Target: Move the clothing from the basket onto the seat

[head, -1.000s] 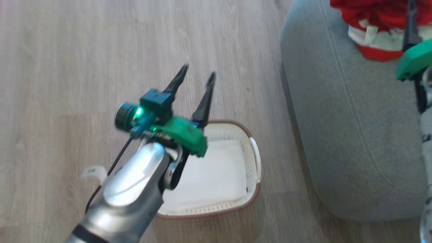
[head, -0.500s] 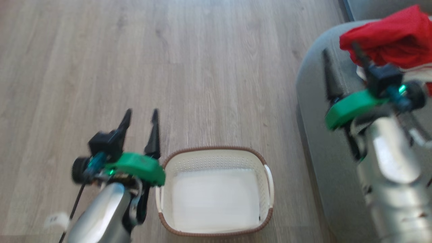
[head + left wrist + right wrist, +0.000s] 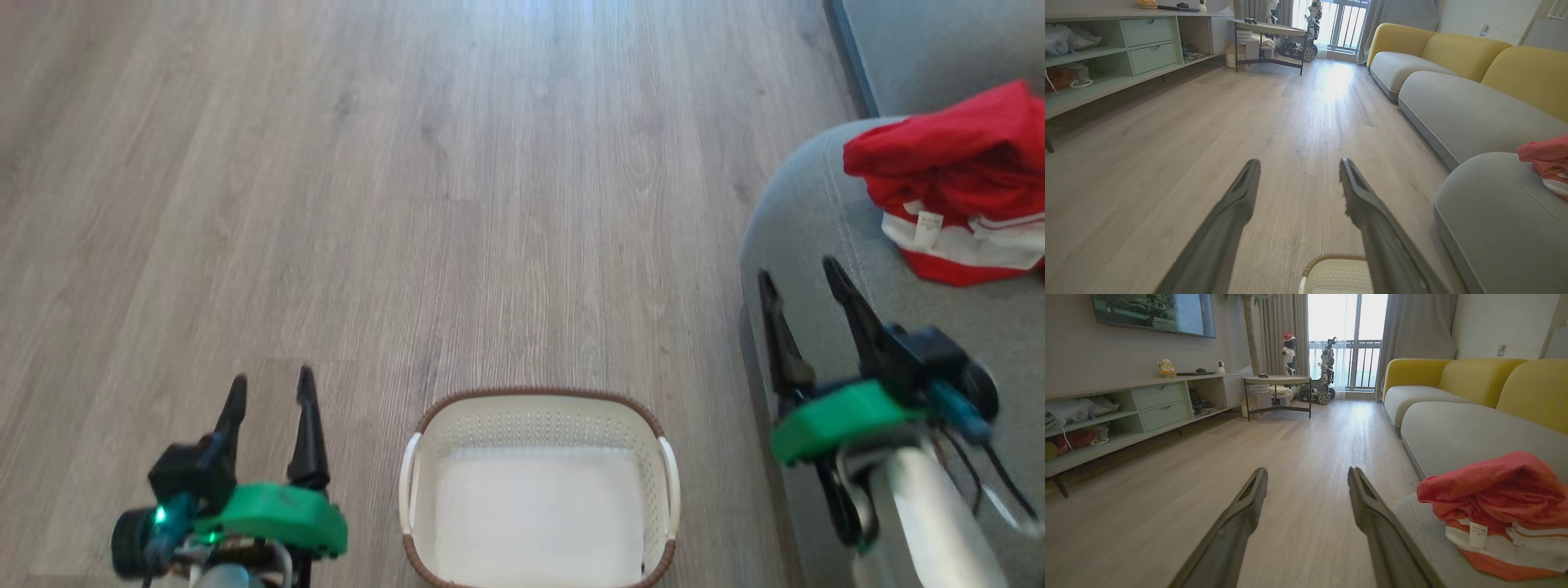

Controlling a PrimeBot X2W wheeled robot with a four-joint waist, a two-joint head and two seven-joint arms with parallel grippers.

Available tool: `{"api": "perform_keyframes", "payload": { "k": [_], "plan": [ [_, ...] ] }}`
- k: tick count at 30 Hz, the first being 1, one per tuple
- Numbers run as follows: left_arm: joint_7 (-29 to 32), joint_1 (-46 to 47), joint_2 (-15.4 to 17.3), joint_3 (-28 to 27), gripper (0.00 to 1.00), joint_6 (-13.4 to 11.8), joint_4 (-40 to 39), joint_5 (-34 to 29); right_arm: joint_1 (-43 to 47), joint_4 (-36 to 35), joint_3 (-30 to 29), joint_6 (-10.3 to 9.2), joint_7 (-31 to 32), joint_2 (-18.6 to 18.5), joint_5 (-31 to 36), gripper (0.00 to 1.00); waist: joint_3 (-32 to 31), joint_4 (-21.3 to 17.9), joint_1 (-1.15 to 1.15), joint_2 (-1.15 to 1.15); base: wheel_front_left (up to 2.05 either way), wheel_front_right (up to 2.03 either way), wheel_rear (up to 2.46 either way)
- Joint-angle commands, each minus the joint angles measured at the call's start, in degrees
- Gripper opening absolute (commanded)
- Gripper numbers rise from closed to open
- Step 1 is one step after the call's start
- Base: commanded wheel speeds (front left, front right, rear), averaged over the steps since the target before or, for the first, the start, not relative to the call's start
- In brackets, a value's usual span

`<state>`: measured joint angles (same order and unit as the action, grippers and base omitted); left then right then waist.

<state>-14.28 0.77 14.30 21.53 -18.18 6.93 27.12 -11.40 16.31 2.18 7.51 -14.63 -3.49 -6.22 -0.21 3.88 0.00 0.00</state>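
The clothing [image 3: 955, 196] (a crumpled red heap with white bands and a small white label [image 3: 925, 230]) lies on the seat [image 3: 808, 212]. In your head view it sits toward the far right of that grey cushion and is cut off by the picture's right edge. In the right wrist view the same heap rests on the cushion's rounded top, label facing you, with a line of pale stitching [image 3: 1419, 531] running beside it.

The basket [image 3: 539, 425] stands on the wooden floor [image 3: 408, 204] at the bottom centre of the head view, just left of the seat and apart from it. Its brown rim faces you and its white bottom is in plain view.

The right claw [image 3: 796, 271] hangs over the seat's near left edge with both dark fingers spread and released, gripping nothing. Its tips are near the clothing but clearly short of it.

The left claw [image 3: 272, 380] hovers over the floor just left of the basket, likewise spread wide and holding nothing. In the left wrist view a corner of the basket shows low between its fingers.

Beyond the seat, both wrist views show a long sofa [image 3: 1478, 379] with grey cushions and yellow backs along the right wall.
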Motion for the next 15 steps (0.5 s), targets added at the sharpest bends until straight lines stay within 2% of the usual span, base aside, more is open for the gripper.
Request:
{"api": "perform_keyframes", "payload": {
  "k": [1, 6, 15],
  "plan": [
    [-0.72, 1.2, 1.27, -2.9, 1.0, -0.08, -2.61, -0.73, 0.3, -3.36, 0.6, -0.02, -0.37, 0.59, -1.37, 1.0, -0.4, 0.19, 0.0, 0.0, 0.0, 0.0, 0.0],
    [-0.72, -2.19, 1.0, -4.86, 1.0, 0.32, -4.33, -1.79, 5.67, -6.61, 0.98, -0.02, -0.37, 0.6, -4.86, 1.0, -0.94, -0.05, 0.0, 0.0, 0.0, 0.0, 0.0],
    [-0.72, -6.64, -0.16, -7.89, 1.0, 1.25, -5.06, -3.55, 9.63, -7.95, 0.45, -0.02, -0.37, 0.6, -6.4, 1.0, -1.65, -0.58, 0.0, 0.0, 0.0, 0.0, 0.0]
  ]
}}
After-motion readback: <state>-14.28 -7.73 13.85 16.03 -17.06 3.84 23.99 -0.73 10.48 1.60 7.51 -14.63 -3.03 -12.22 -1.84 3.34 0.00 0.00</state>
